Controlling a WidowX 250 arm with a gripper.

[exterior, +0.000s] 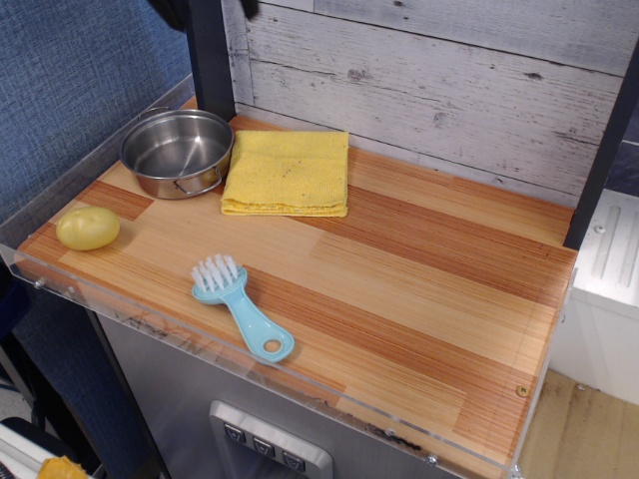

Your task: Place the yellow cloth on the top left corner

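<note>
The yellow cloth [288, 172] lies flat and folded on the wood tabletop at the back left, next to the plank wall. Its left edge sits beside the steel pot [178, 152]. The top left corner [244, 123] of the table shows as a small strip of wood between the pot, the cloth and the black post [210, 60]. Only two dark fingertips of my gripper [210, 8] show at the top edge of the picture, well apart, high above the cloth and holding nothing.
A yellow potato-like lump [88, 228] lies at the front left. A light-blue brush [240, 307] lies near the front edge. A clear plastic rim runs along the front and left sides. Another black post [604, 150] stands at the right.
</note>
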